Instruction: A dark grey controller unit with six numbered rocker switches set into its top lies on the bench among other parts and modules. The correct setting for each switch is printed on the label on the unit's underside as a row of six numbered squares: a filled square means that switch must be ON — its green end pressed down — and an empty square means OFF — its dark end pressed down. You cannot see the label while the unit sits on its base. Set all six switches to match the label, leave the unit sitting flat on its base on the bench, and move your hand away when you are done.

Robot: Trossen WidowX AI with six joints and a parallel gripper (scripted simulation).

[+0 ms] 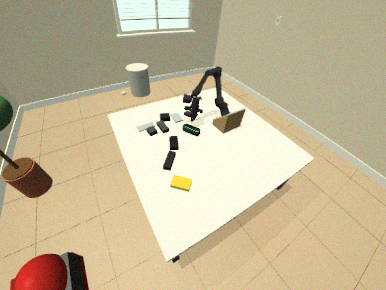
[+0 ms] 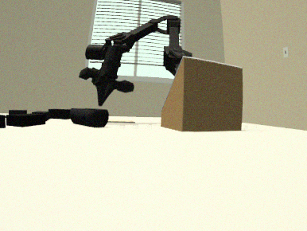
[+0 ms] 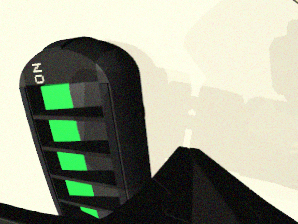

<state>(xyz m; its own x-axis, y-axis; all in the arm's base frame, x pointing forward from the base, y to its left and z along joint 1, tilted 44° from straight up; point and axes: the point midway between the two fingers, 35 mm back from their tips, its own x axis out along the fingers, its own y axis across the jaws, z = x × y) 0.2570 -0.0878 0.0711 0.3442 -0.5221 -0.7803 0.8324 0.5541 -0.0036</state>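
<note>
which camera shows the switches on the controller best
The wrist view: it looks closely at the unit, showing five green patches and the ON mark. The top view shows the green only as a small row; the exterior view shows the unit's dark side, no switches.

- Down at the wrist view's lower edge, the switch unit (image 1: 191,130) (image 2: 89,117) (image 3: 127,115) runs behind the dark fingers!
- Its underside label, completely hidden!
- Top view, lower left: red seat (image 1: 42,275), cut off!
</note>
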